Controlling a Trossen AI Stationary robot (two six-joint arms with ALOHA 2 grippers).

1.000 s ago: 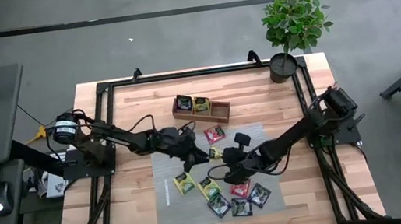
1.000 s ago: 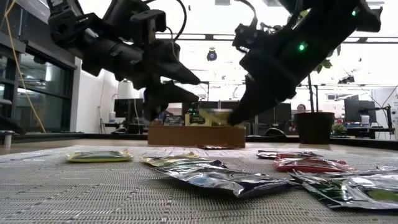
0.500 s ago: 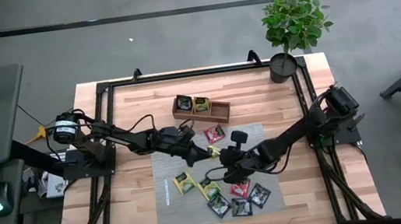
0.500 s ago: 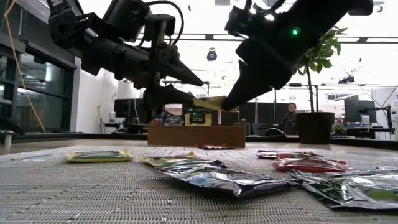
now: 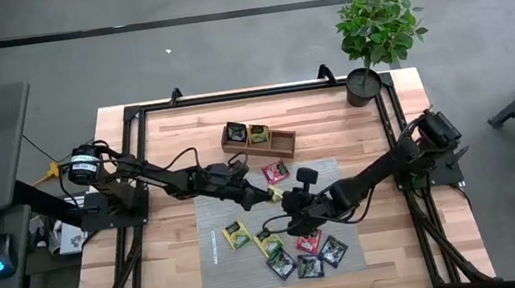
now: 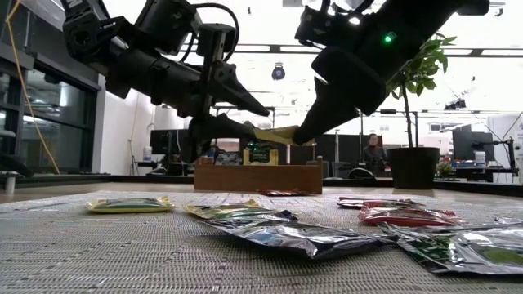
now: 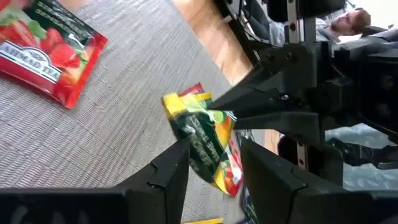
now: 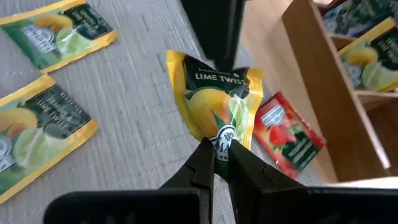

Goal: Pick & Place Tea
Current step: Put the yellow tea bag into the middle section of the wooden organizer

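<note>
A yellow-green tea sachet (image 8: 214, 99) marked LIME TWIST hangs in the air over the grey mat (image 5: 220, 270), with my right gripper (image 8: 217, 148) shut on it. My left gripper (image 7: 214, 148) comes in from the table's left and is open. Its two fingers stand on either side of the sachet's free end (image 7: 208, 152); I cannot tell whether they touch it. Other sachets lie flat on the mat: two red ones (image 5: 275, 172), two yellow-green ones (image 5: 237, 234) and black ones (image 5: 310, 266). My right gripper pinches one edge of the sachet (image 8: 219, 132) between its two fingertips. The fingers slant down from the table's right side. The sachet is lifted clear of the mat, sticks out past the fingertips toward my left gripper, and looks creased (image 6: 274, 135).
The wooden tray (image 5: 289, 150) stands behind the mat toward the far edge, with sachets in two of its compartments. A potted plant (image 5: 378, 31) is at the far right corner. A black metal frame (image 5: 132, 116) runs around the tabletop.
My right gripper has risen a little with the sachet, bringing it up level with my left gripper's fingers. My left gripper has rolled about its own axis and stayed in place, so its fingers stand differently around the sachet.
</note>
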